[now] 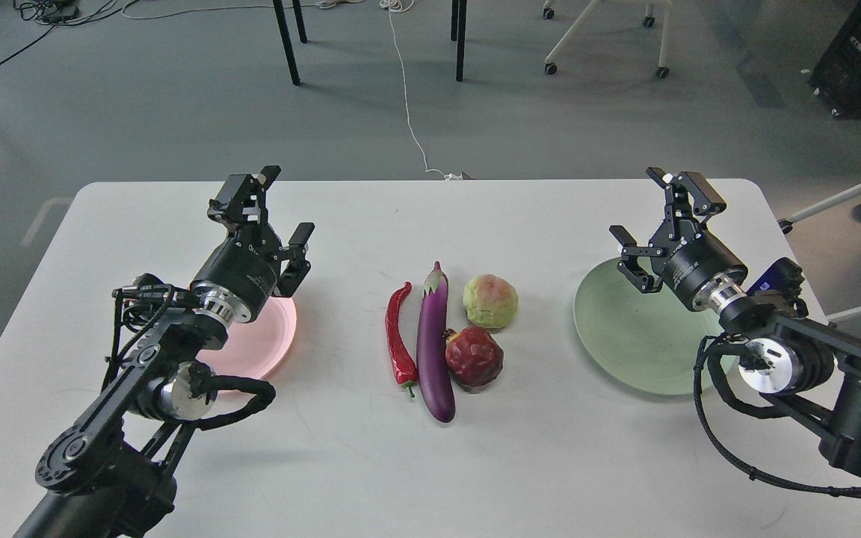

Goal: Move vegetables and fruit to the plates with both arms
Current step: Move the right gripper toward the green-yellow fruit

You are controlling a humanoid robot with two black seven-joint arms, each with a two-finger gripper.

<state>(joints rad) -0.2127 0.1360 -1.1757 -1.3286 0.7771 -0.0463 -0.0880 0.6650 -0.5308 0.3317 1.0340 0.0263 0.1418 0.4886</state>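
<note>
**Produce grouped at table centre, both grippers empty**

The left gripper [272, 213] and right gripper [662, 217] are held open above the pink plate [270, 347] and green plate [625, 329]. The chili [399, 336] and eggplant [433, 351] are best grasped mid-length, across the narrow axis. The glossy eggplant touches the pomegranate [474, 357]; the bumpy green fruit [490, 301] lies just beyond.

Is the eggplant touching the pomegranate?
Touching. In the head view the pomegranate sits against the right side of the eggplant, with no table visible between them.
</note>
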